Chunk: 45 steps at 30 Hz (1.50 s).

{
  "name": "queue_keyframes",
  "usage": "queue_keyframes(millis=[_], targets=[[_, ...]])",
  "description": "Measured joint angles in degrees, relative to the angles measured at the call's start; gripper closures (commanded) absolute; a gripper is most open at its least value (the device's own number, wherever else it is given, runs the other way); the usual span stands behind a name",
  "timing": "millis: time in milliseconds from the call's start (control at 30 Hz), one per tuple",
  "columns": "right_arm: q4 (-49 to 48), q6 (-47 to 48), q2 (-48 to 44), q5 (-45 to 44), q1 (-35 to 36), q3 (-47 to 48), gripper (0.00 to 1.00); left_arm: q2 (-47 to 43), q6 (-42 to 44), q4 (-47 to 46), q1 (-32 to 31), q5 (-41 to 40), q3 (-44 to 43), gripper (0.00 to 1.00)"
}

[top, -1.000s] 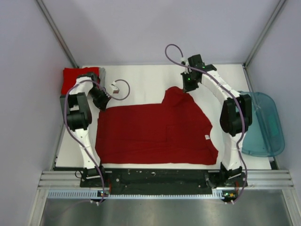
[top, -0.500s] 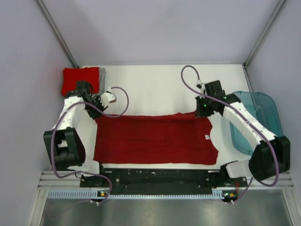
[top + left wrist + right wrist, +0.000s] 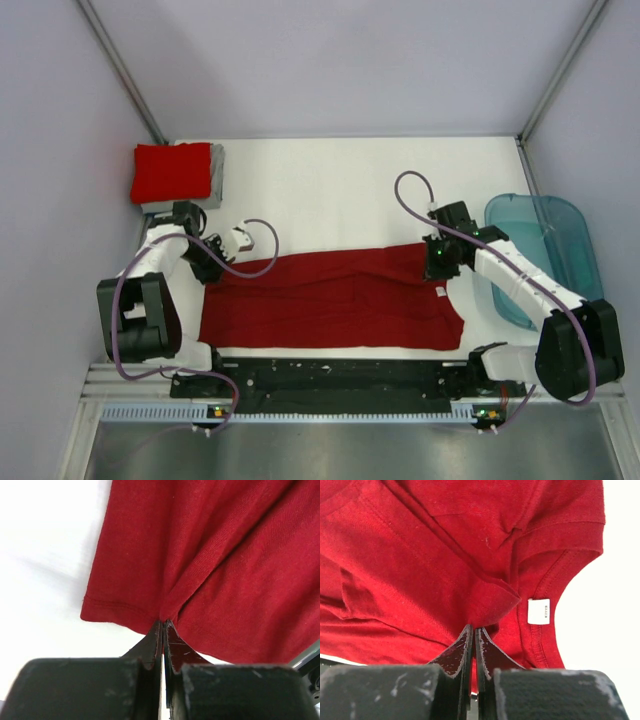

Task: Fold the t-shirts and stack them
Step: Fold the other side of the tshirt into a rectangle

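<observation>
**Item 1: left fingers (image 3: pixel 159 635).** Found pressed together, pinching a gathered tuck of cloth at the hemmed edge of the dark red short-sleeved cotton t-shirt (image 3: pixel 330 300). Placed, in the overhead view, at the shirt's far-left corner.

**Item 2: right fingers (image 3: pixel 466 640).** Found pressed together likewise, nipping a doubled layer of the same shirt just beside the neck opening and the small white sewn-in label (image 3: pixel 538 611). Placed at the far-right corner.

**Item 3: dark red t-shirt.**
- Lay on the white desk (image 3: pixel 330 190), close to its near edge, between the two arms.
- Long axis ran left to right, straight from one pair of fingers to the other.
- Body spread from both pairs toward the arm bases.
- Doubled over into a long band, with shallow creases in the upper layer and the collar end to the right.
- Gripped at both far corners, each arm nearer its own end.
- Judged mid-fold. Next move judged to depend on keeping the pinched edge level along that left-to-right line.

**Item 4: folded bright red t-shirt (image 3: pixel 172 172).** Rested on a folded grey t-shirt (image 3: pixel 217 172) at the desk's far-left corner, apart from the dark red band. Stack judged still short of its third piece.

**Item 5: translucent teal plastic tub (image 3: pixel 550 215).** Stood at the desk's right edge, partly hidden behind the right arm.
</observation>
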<state>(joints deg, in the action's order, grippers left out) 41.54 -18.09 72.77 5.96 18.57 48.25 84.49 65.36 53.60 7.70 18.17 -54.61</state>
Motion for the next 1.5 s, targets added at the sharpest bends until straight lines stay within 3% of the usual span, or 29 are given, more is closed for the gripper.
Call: queue_keyframes(millis=[300, 500, 1000, 1067, 1233, 1333, 1500], targets=[[2.4, -2.1, -2.7, -6.5, -2.5, 1.7, 1.00, -2.4, 0.1, -6.3, 0.0, -4.5, -0.3, 1.00], [4.4, -3.7, -7.0, -5.9, -3.1, 3.4, 1.00, -3.7, 0.6, -10.3, -0.2, -4.8, -2.8, 1.00], [6.3, -8.2, -4.9, -4.4, -3.3, -2.1, 1.00, -7.3, 8.4, -6.5, -0.3, -4.5, 5.1, 0.99], [6.3, -8.8, -3.3, -4.6, -3.3, -2.3, 0.99, -7.2, 9.0, -6.0, -0.4, -4.6, 5.7, 0.94], [6.7, -10.0, -1.1, -5.7, -3.3, -2.9, 0.55, -7.3, 10.4, -5.9, -0.7, -4.8, 5.8, 0.52], [7.6, -10.3, -0.7, -6.5, -3.3, -2.9, 0.50, -7.4, 11.6, -5.1, -0.7, -5.6, 5.8, 0.41], [8.6, -11.5, -2.1, -8.6, -3.3, -2.9, 0.49, -8.9, 14.1, -0.8, -0.7, -6.3, 5.0, 0.36]])
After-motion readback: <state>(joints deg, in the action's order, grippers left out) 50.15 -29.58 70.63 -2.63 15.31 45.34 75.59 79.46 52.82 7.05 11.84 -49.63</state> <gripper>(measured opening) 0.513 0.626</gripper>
